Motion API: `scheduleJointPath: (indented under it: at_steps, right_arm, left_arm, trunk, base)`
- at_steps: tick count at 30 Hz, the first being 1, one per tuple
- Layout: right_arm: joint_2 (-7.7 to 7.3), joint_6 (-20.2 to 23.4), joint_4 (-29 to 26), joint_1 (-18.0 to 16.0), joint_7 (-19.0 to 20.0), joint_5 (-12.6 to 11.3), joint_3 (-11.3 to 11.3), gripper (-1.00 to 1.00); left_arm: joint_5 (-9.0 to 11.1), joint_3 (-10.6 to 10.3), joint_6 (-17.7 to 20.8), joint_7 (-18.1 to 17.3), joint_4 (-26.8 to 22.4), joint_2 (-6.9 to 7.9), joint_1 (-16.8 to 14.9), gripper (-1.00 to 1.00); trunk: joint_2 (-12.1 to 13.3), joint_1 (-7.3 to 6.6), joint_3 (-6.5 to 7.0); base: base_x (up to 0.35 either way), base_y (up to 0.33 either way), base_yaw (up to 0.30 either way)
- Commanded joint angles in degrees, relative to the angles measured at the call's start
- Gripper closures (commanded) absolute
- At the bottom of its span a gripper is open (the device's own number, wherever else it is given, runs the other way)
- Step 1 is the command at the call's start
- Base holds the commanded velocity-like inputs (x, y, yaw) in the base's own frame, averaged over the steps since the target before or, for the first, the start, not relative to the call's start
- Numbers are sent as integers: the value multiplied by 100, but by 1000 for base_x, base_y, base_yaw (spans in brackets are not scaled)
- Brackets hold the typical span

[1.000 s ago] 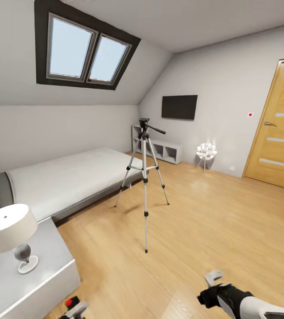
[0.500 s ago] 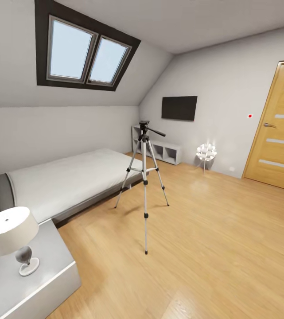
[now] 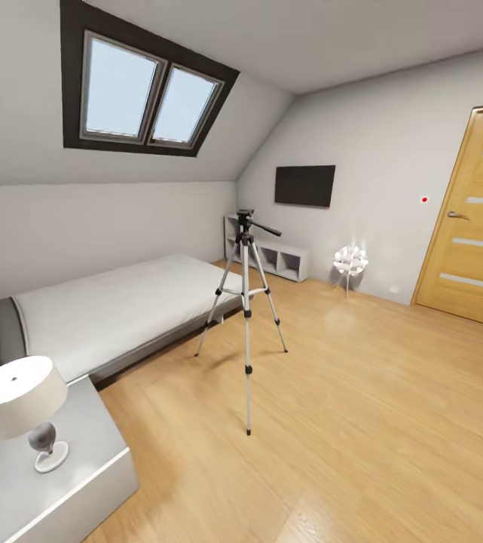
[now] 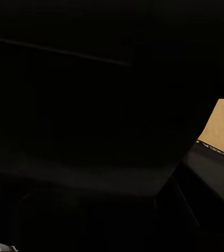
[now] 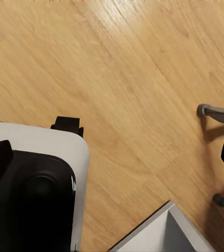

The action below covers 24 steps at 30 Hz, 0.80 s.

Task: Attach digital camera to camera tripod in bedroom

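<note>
The camera tripod (image 3: 246, 324) stands upright on the wood floor in the middle of the bedroom, beside the foot of the bed. Its silver legs are spread, and its black head (image 3: 246, 219) with the pan handle carries nothing. In the left wrist view a black body sits right up against the lens and blocks most of the picture. I take it for the digital camera (image 4: 91, 115) held in my left gripper. My right gripper (image 5: 210, 155) hangs over bare floor with its fingers (image 5: 216, 112) spread apart and nothing between them.
A low grey bed (image 3: 113, 309) lies to the tripod's left. A grey nightstand (image 3: 83, 467) with a white lamp (image 3: 19, 400) stands near left. A TV (image 3: 305, 184), a low shelf (image 3: 275, 256), a spiky white lamp (image 3: 350, 260) and a wooden door (image 3: 476, 219) line the far walls.
Both grippers stood at the head view's bottom edge a second ago, the left with a red-dotted black thing, and have dropped below it. The view has shifted slightly.
</note>
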Motion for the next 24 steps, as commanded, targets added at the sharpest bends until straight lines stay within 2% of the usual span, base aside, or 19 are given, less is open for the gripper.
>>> scheduleJointPath:
  at_steps: [1, 24]
  right_arm:
    - [-2, -35, 18, -8, -1, 47, -15, -100]
    - [-2, -38, 18, -8, -1, 68, -6, -100]
  left_arm:
    - [-6, 28, 15, 2, 0, -1, -4, 100]
    - [-6, 29, 25, 2, 0, 13, -4, 100]
  trunk:
    - [37, -23, 12]
    - [960, -528, 425]
  base:
    - [0, 0, 0]
    - [0, 0, 0]
